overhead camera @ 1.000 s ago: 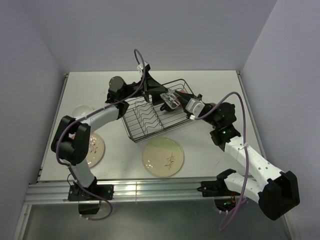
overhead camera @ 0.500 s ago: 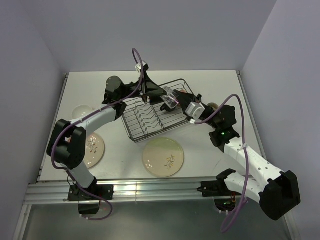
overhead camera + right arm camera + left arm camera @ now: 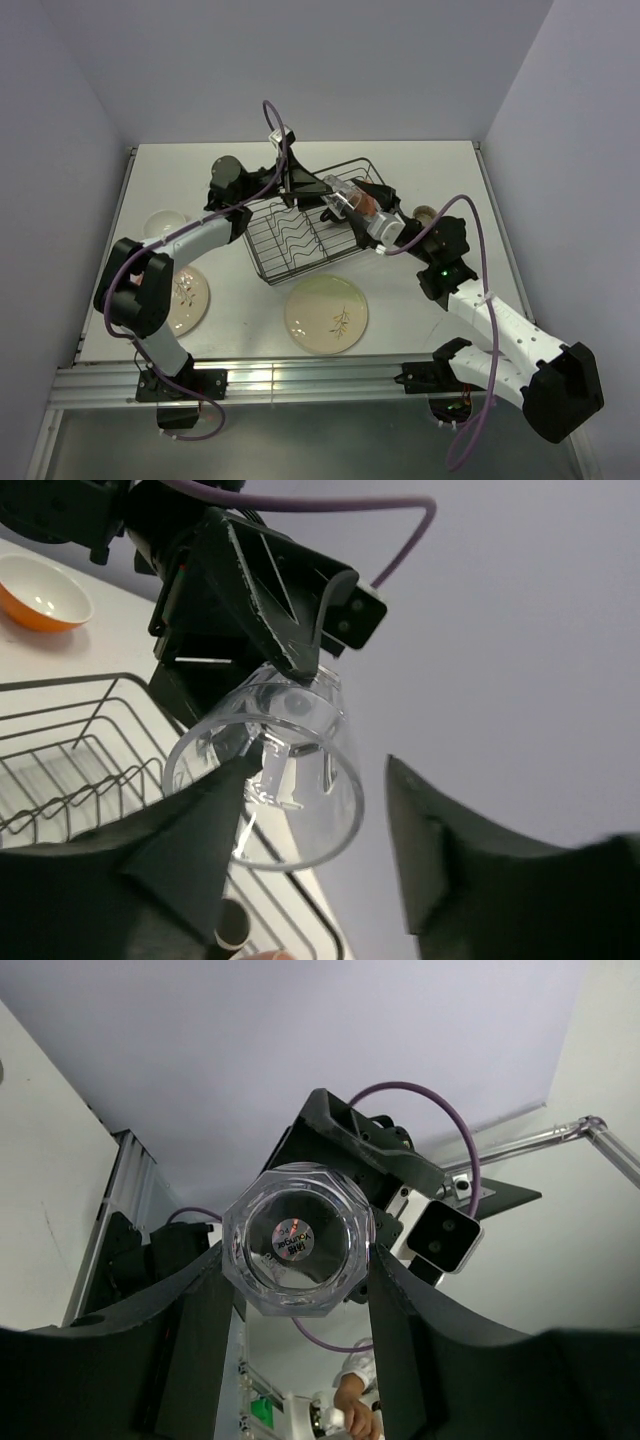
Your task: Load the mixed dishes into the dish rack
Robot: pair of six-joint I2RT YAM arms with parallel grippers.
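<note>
One glass (image 3: 298, 1238) — left claw (image 3: 298, 1255) clamps it.

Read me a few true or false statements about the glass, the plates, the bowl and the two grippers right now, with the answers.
1. The clear glass is in the air above the dish rack. True.
2. Both plates stand in the rack. False: the green-tinted plate and the pink-tinted plate lie flat on the table, outside it.
3. The left gripper has the glass's base between its fingers. True.
4. The right gripper is clamped shut. False: its jaws stand open.
5. The orange bowl sits on the table outside the rack. True.
</note>
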